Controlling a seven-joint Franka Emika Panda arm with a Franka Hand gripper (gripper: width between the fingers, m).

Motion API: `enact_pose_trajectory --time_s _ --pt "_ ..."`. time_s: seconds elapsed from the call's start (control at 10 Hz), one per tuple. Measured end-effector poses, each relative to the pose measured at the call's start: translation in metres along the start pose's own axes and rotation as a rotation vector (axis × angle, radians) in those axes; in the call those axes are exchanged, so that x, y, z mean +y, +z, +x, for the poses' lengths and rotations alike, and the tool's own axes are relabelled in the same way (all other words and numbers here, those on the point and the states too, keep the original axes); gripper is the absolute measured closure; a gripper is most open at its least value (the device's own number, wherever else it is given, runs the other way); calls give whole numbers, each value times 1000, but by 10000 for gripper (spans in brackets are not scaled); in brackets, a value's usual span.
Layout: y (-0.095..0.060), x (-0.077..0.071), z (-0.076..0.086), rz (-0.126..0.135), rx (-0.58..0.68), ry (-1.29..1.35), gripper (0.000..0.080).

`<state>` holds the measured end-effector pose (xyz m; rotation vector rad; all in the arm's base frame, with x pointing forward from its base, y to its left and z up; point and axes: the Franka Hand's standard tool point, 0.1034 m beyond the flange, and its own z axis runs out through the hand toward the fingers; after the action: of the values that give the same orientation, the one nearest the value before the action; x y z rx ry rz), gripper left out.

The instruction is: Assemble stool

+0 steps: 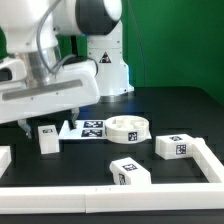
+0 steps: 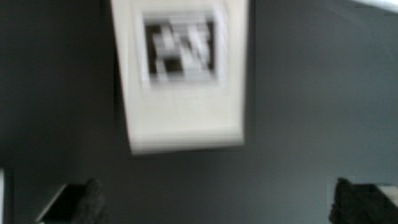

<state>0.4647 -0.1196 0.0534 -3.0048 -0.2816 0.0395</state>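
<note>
The stool lies in loose white parts on the black table. The round seat disc (image 1: 128,128) rests flat near the middle. One tagged leg (image 1: 47,137) lies at the exterior view's left, right under my gripper (image 1: 40,122). A second leg (image 1: 172,147) lies to the right of the disc and a third leg (image 1: 130,172) lies nearer the front. In the wrist view my gripper (image 2: 217,203) is open, its dark fingertips (image 2: 71,200) wide apart with only bare table between them. The blurred tagged leg (image 2: 178,75) lies beyond them, untouched.
The marker board (image 1: 88,127) lies flat between the left leg and the seat disc. Long white border rails (image 1: 60,188) run along the front and up the exterior view's right side. The robot's white base (image 1: 105,65) stands behind the parts.
</note>
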Motion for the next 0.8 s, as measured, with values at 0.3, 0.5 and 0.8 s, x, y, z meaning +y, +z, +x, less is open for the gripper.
enact_pose_trajectory --time_s 0.3,0.5,0.8 --pt "-13 -31 76 -5 14 -13 151" --pt "-1 -66 118 -37 -16 6 151" --pt "5 -73 123 -37 -20 -10 151"
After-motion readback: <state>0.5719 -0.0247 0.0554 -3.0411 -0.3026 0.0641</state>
